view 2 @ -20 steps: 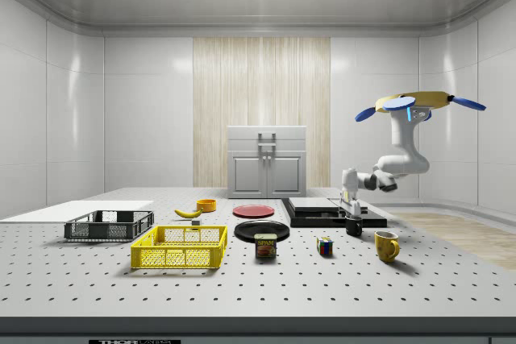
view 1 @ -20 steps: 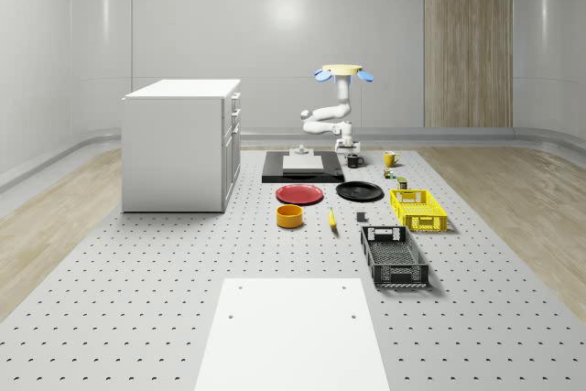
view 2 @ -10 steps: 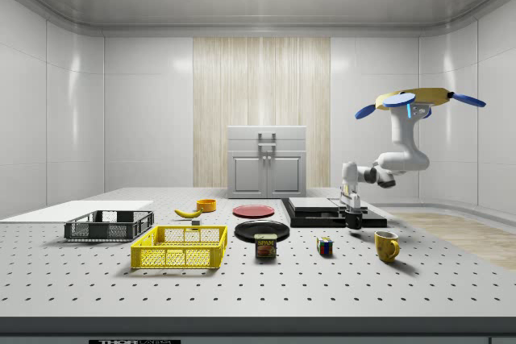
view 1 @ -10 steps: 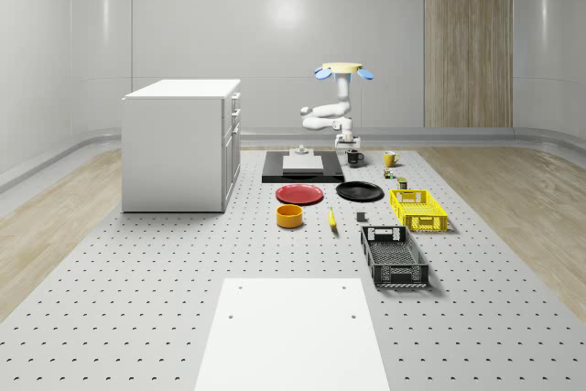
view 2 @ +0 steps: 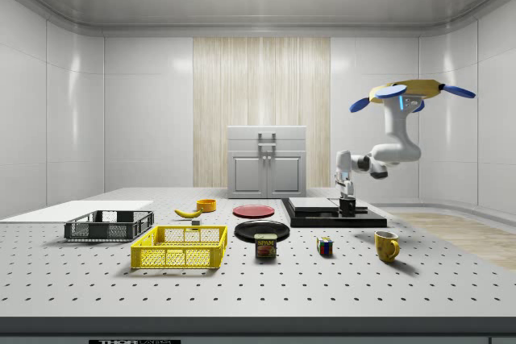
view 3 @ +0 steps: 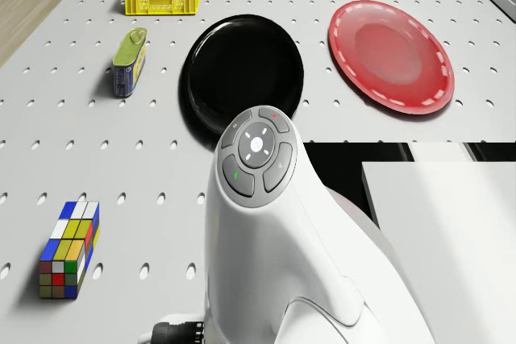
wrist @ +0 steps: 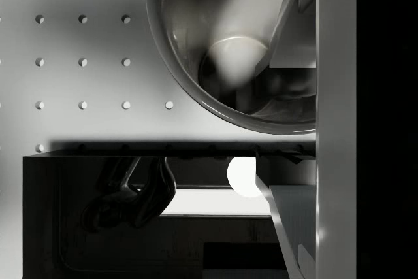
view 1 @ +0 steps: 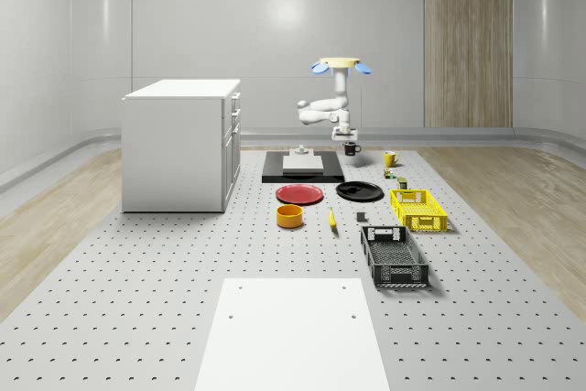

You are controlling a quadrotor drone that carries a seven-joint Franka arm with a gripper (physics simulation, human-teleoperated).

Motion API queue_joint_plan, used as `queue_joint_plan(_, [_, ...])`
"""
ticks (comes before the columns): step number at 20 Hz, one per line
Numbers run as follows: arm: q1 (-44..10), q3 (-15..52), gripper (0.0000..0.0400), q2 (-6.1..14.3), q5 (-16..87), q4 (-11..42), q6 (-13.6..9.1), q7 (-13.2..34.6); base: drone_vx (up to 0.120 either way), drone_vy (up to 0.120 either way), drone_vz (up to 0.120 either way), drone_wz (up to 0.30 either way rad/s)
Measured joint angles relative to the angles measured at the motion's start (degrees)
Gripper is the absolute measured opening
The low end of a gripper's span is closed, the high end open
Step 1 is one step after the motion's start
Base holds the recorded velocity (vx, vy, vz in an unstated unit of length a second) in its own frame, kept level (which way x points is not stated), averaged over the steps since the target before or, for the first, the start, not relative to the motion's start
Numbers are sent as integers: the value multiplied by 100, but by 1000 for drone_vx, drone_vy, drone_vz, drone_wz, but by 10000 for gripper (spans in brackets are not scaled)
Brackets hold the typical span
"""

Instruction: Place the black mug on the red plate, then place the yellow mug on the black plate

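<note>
The glossy black mug (view 1: 352, 148) hangs clear of the perforated grey counter (view 1: 183, 299), carried in my jaws (view 2: 347, 199), which are closed on its rim; in the wrist view its rounded inner wall (wrist: 196, 63) sits directly ahead of my jaws, one finger (wrist: 287, 24) reaching inside it. Directly beneath my jaws lies the edge of the flat black slab (view 2: 330, 217) with its white block (view 1: 302, 163), and the bare counter beside it. The flat red plate (view 3: 391, 55) and the round black plate (view 3: 242, 76) lie side by side on the counter, beyond my jaws toward the middle of the counter, neither bearing anything. The yellow mug (view 2: 386, 245) stands upright on the counter, well apart from my jaws, on the side away from the white cabinet (view 1: 181, 144). My yellow drone body (view 2: 407, 90) with blue rotors hovers above and behind the jaws, over the far end of the counter, the white arm (view 1: 327, 107) folded down from it.
</note>
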State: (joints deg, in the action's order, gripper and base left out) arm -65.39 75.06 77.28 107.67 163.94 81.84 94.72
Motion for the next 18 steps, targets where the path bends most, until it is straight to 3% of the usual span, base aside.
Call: queue_joint_plan(18, [-83,97,110,280,-167,-10,248,74,120,-120,0,0])
